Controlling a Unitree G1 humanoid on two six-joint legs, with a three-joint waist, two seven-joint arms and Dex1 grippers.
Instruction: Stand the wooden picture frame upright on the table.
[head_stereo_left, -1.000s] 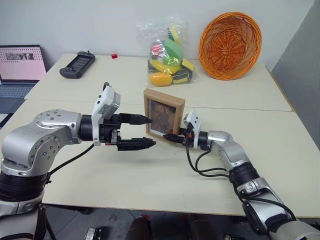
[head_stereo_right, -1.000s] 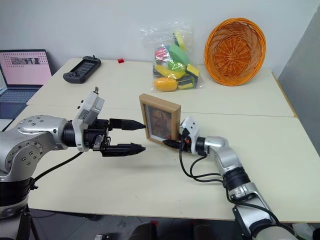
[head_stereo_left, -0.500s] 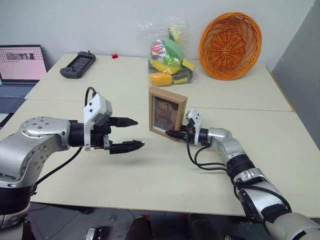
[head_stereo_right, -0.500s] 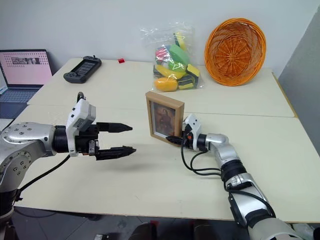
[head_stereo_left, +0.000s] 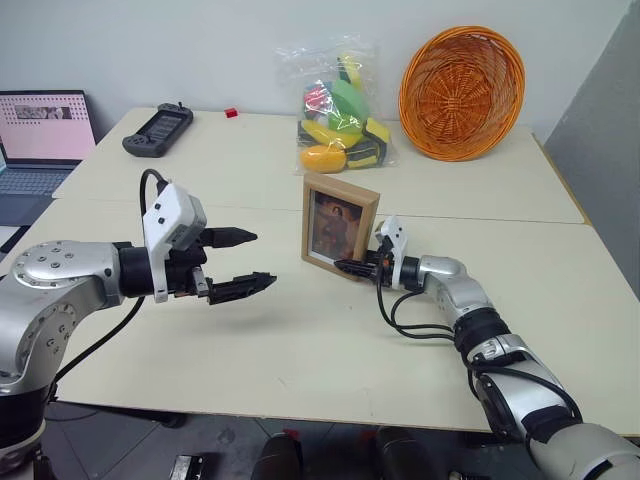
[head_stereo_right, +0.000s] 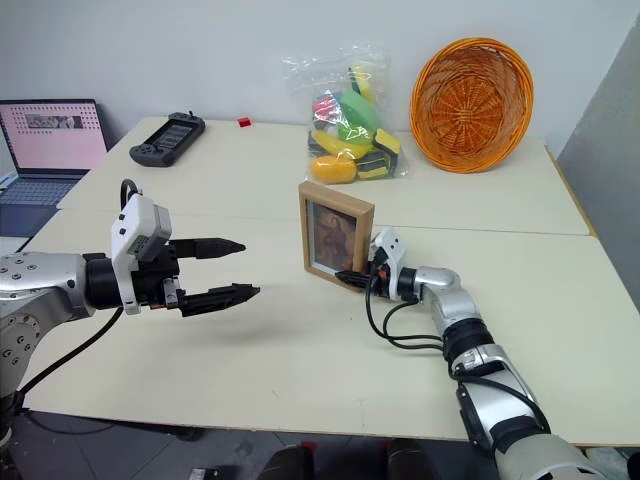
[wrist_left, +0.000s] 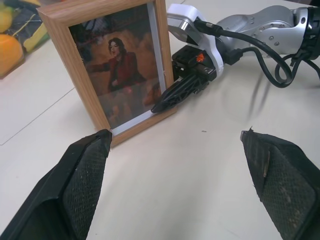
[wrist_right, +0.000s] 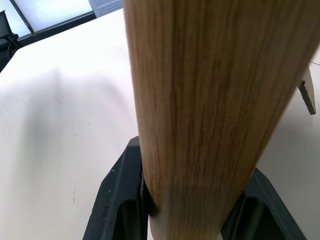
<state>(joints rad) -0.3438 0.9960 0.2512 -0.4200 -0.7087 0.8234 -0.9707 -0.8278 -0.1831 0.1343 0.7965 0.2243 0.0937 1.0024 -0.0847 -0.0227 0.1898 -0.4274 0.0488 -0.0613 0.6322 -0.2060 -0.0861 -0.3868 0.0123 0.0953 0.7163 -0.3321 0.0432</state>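
The wooden picture frame (head_stereo_left: 340, 222) stands upright on the near table (head_stereo_left: 300, 345), its portrait facing me. My right gripper (head_stereo_left: 347, 267) is shut on the frame's lower right edge, down at the table top; in the right wrist view the light wood (wrist_right: 210, 100) sits between the black fingers (wrist_right: 120, 200). My left gripper (head_stereo_left: 258, 258) hangs open above the table, a good hand's width to the left of the frame and touching nothing. The left wrist view looks between its wide-apart fingers (wrist_left: 85, 170) at the frame (wrist_left: 117, 65) and the right gripper (wrist_left: 172, 97).
On the farther table stand a clear bag of coloured toys (head_stereo_left: 340, 105), an orange wicker basket (head_stereo_left: 462, 92) tipped on its side, a black game controller (head_stereo_left: 155, 130) and a small red block (head_stereo_left: 230, 113). A laptop (head_stereo_left: 40, 135) is at the far left.
My left gripper, still open, has drawn back to the left, away from the frame. The frame has turned slightly in the right gripper's hold and stays upright.
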